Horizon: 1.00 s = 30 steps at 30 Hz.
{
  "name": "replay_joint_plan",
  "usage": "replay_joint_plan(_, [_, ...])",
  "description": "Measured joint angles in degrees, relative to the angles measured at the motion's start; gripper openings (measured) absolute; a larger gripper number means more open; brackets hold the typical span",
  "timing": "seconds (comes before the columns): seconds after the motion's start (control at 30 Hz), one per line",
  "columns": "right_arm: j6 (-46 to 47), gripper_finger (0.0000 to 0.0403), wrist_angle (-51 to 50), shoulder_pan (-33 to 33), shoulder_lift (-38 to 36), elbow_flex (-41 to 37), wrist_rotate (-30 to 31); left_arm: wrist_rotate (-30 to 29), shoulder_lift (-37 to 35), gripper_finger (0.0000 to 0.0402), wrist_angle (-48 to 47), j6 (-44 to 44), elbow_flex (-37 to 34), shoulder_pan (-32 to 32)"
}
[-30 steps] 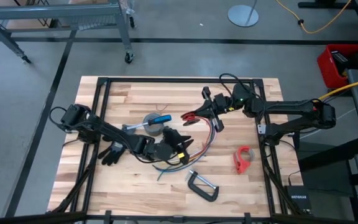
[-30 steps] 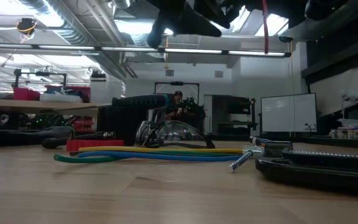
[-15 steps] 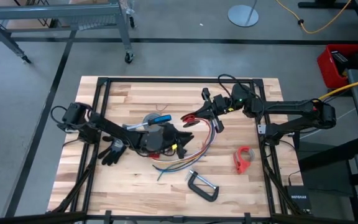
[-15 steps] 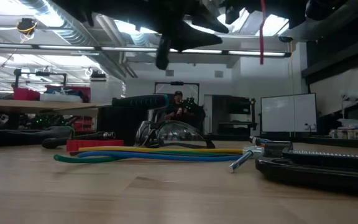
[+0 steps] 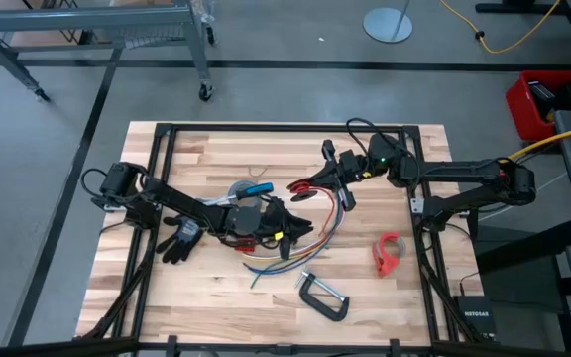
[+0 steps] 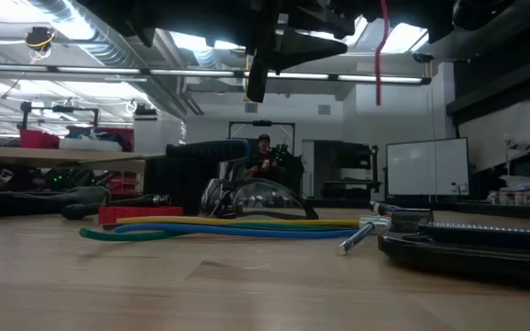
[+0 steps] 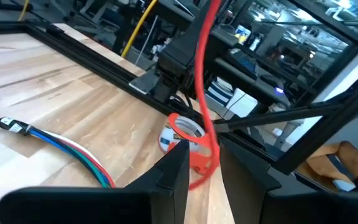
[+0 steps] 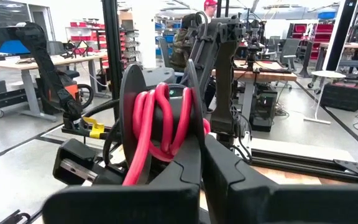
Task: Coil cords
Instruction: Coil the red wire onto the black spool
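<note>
We are working left to right across the wooden table (image 5: 186,149). The left gripper (image 5: 285,241) is hovering mid-table over the strand bundle (image 5: 310,241); in the left wrist view a red cord (image 7: 205,74) is hanging just beyond its fingertips (image 7: 169,180), which are standing partly apart and are not pinching it. We are judging the cord light, limp and smooth-jacketed, likely to slide, so a grip near a loop is looking safer than near a loose end. The bundle's yellow, blue and green strands are lying flat and slack. Farther right, the right gripper (image 5: 317,184) is clamped on a black spool wound with red loops (image 8: 160,124). The red tape dispenser (image 5: 387,253) is sitting near right.
</note>
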Motion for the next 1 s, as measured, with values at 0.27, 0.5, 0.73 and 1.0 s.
replay_joint_plan(0.27, [0.78,0.0002,1.04,0.06,0.00,0.00,2.68,-1.60,0.01,0.0082,1.01,1.26,0.00,0.01])
replay_joint_plan(0.5, [1.60,0.0002,4.61,0.06,0.00,0.02,3.69,-2.33,0.02,0.0082,1.29,3.06,0.00,0.53])
replay_joint_plan(0.73, [1.59,0.0002,5.19,0.66,0.00,0.02,4.61,-2.51,0.02,0.0082,1.25,4.30,0.00,1.09])
replay_joint_plan(1.0, [0.07,0.0002,7.74,2.39,0.13,0.02,8.66,-2.38,0.02,0.0082,1.95,4.83,0.00,1.05])
